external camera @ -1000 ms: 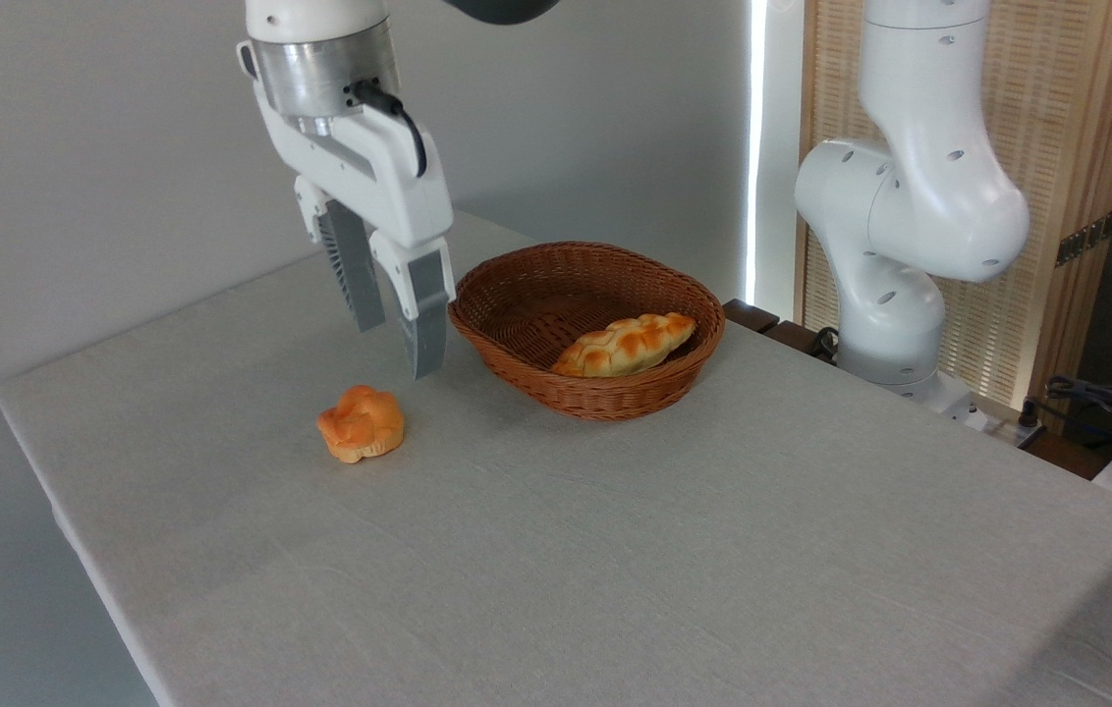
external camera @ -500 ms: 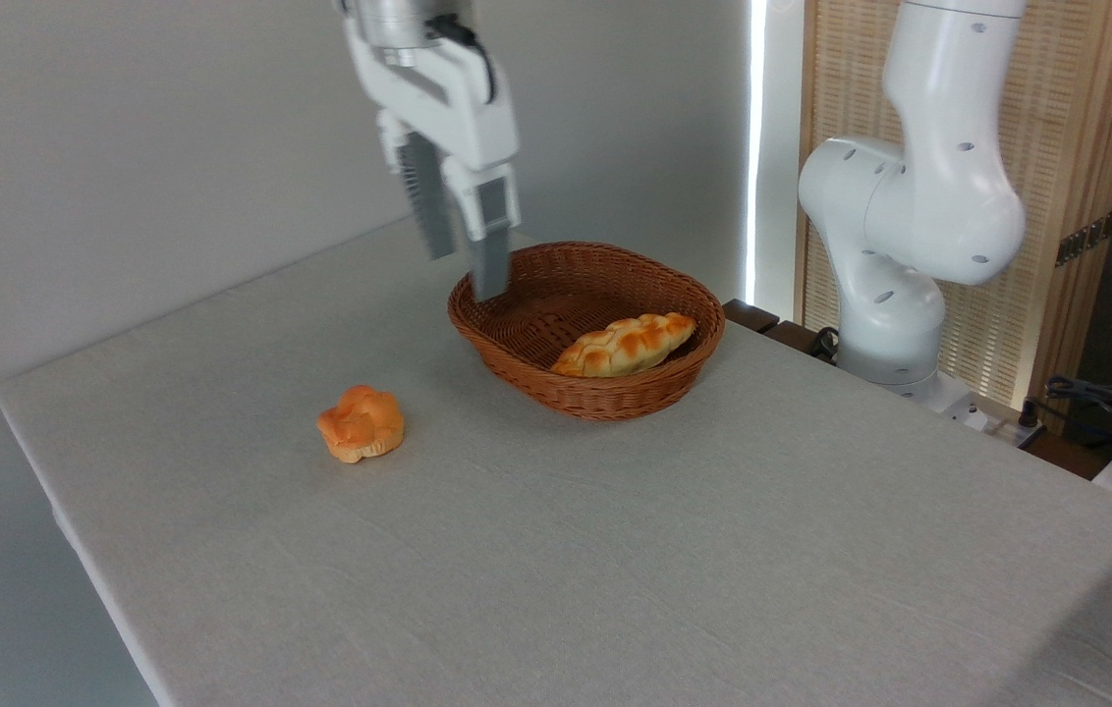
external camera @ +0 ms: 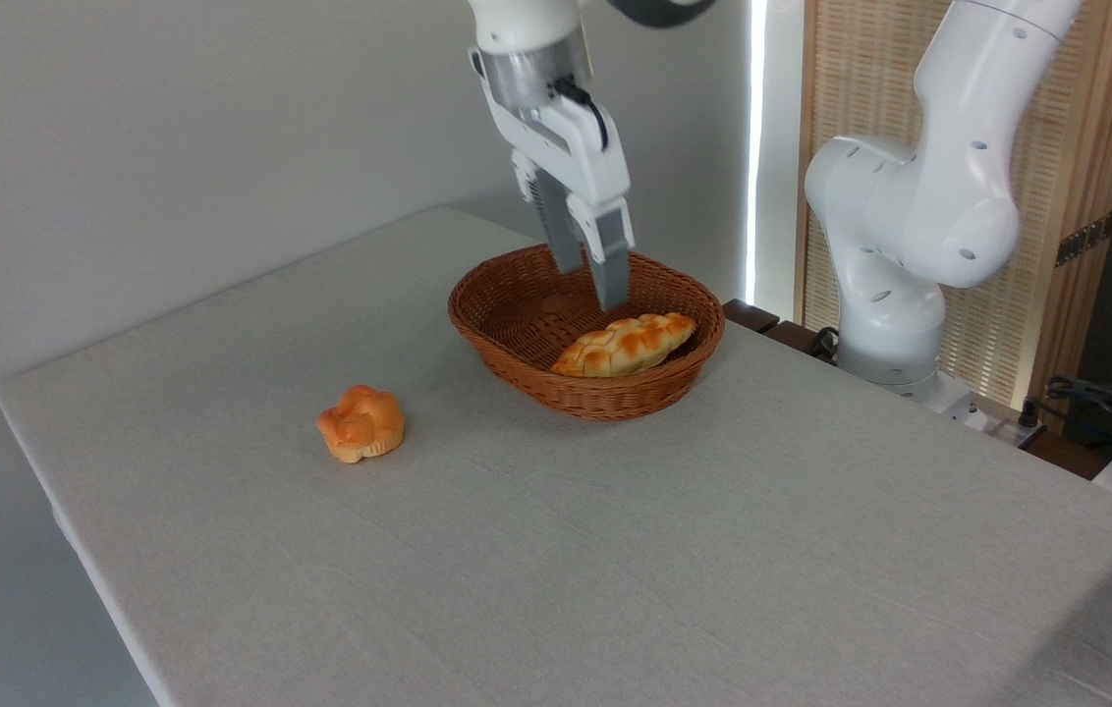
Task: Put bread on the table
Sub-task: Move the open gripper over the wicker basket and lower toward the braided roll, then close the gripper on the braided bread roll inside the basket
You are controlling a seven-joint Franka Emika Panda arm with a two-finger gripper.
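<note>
A long, leaf-shaped braided loaf [external camera: 625, 345], golden yellow w/ browned orange crisscross top and pointed ends, is seen lying tilted inside a brown wicker basket, one end raised toward the right rim. A large rectangular table [external camera: 615, 550], covered w/ plain light grey-beige cloth, is shown beneath.

The basket [external camera: 585, 334] stands toward the back of the table [external camera: 615, 550], with the bread [external camera: 625, 345] lying inside it, toward its front right wall. The bun [external camera: 361, 423] sits on the table left of the basket and nearer the front — well apart. The gripper [external camera: 592, 280] hangs above the basket's back part — behind the bread.
</note>
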